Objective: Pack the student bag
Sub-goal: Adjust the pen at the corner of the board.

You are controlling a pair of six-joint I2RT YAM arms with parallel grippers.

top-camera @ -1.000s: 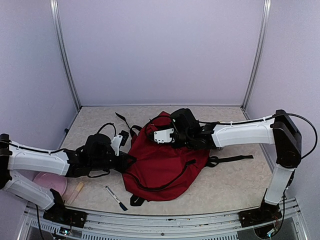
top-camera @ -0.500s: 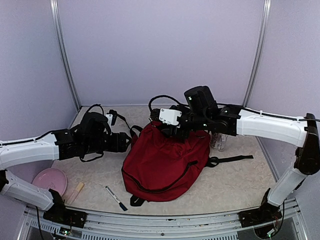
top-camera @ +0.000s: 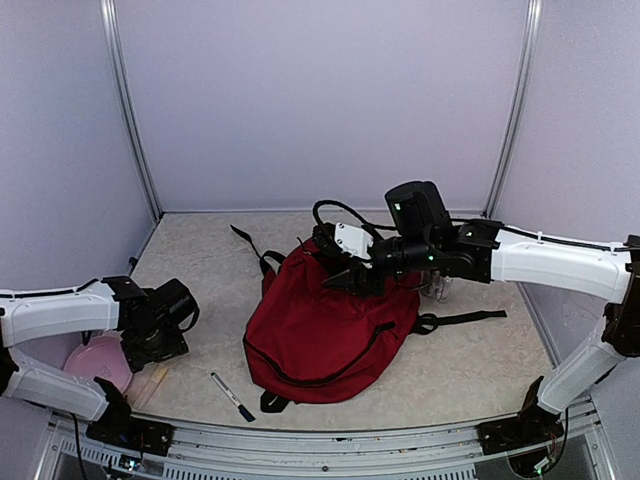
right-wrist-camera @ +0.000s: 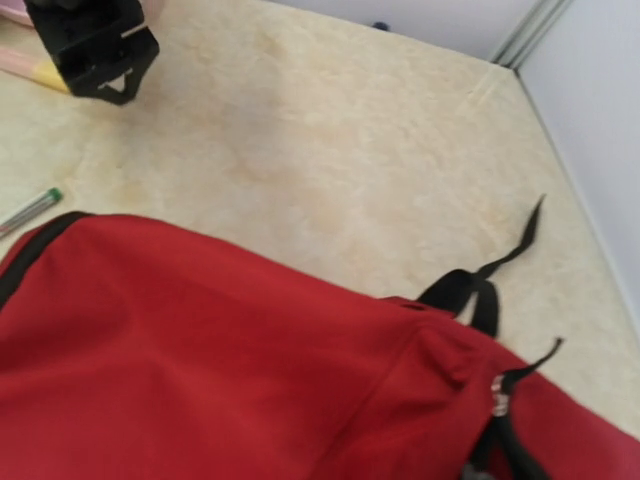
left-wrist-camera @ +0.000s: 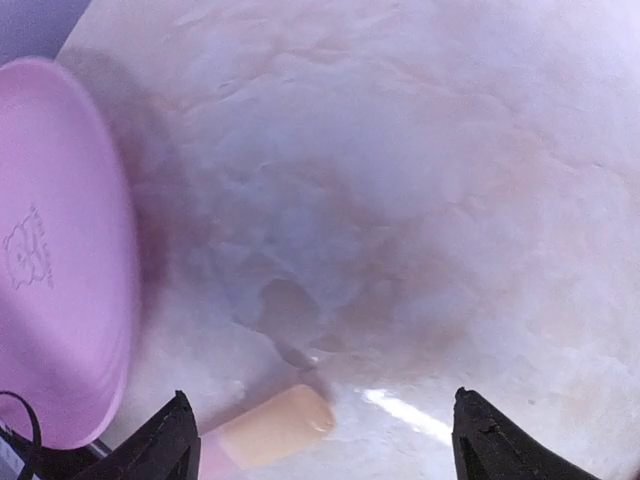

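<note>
Update on the bag job: a second ago both your arms were on the student bag (top-camera: 325, 330), and now neither is; the left gripper (top-camera: 162, 332) has swung off its left flank to the near-left corner, and the right gripper (top-camera: 335, 265) has lifted off the top end and hangs just above it. Both sets of fingers are spread with nothing between them (the left wrist view shows that plainly; for the right you only get the overhead). The bag lies flat mid-table, pretty much where it was; I can't see an open mouth on it, so my read is you're done shuffling it and are off to fetch contents; packing proper hasn't begun.

Your left gripper points down at the table (top-camera: 450, 375) just beside the pink plate (top-camera: 95, 362), with the peach-coloured stick (left-wrist-camera: 270, 425) close by one fingertip; that looks like the likely first pick. The marker (top-camera: 232, 396) lies just left of the bag's near end, so there's little slack there; the left wall is close behind the plate, so go easy with that elbow. Your best open room is the strip between plate and bag, plus the back of the table; watch the loose strap (top-camera: 470, 317) trailing right.
</note>
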